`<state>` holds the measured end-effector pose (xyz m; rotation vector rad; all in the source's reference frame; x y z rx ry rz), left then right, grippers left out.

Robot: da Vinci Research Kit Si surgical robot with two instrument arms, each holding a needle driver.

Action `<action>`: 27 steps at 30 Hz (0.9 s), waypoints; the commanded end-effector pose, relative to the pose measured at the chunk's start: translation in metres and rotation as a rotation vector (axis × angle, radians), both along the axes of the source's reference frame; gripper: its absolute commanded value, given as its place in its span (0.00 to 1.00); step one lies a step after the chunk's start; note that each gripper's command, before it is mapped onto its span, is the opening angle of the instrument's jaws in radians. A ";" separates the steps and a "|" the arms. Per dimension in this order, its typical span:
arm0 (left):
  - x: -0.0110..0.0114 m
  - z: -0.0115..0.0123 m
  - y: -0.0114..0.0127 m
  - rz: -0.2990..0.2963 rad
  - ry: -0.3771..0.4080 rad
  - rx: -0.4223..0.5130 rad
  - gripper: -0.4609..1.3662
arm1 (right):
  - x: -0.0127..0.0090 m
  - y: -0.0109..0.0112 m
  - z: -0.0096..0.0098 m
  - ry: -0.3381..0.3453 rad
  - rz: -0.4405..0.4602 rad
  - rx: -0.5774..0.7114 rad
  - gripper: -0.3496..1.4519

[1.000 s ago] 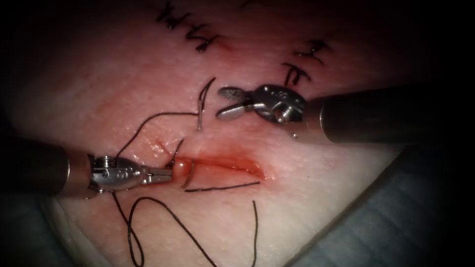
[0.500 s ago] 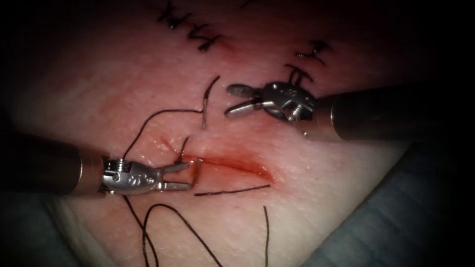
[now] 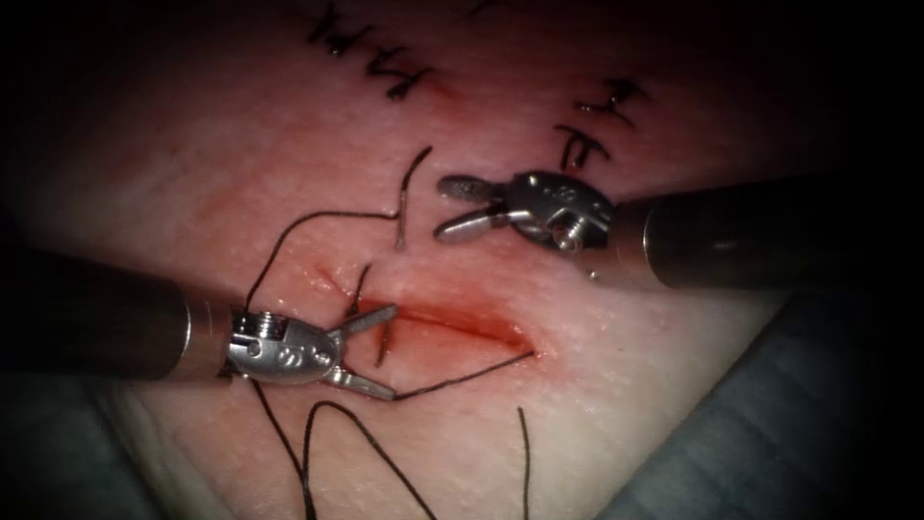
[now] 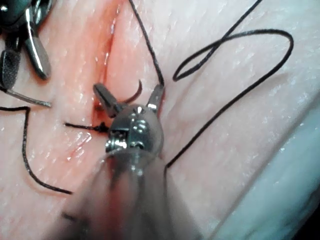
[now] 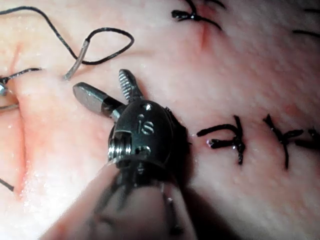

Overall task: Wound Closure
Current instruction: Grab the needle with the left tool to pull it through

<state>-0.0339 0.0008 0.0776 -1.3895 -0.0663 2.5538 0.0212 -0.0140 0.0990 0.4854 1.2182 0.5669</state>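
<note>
Left tool (image 3: 371,351) sitting at left end of cut (image 3: 452,323), jaws spread wide, holding nothing. Needle (image 3: 383,339) standing in tissue (image 3: 616,385) between those jaws, mid-curve showing. Right tool (image 3: 452,207) hovering above cut, jaws apart, empty. Thread (image 3: 318,223) looping across tissue, trailing below cut. Red fluid (image 3: 481,327) lining cut.
</note>
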 end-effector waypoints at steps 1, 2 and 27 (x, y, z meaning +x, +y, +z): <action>0.0000 0.0001 0.0001 0.003 -0.006 -0.001 0.58 | 0.0001 -0.0001 0.0001 0.003 -0.003 0.000 0.80; 0.0001 0.0004 0.0003 0.008 -0.012 -0.002 0.53 | 0.0002 -0.0003 0.0000 0.004 -0.004 -0.001 0.80; -0.0001 0.0010 0.0012 0.043 -0.083 0.081 0.06 | 0.0006 -0.0007 -0.0001 0.009 0.002 0.014 0.80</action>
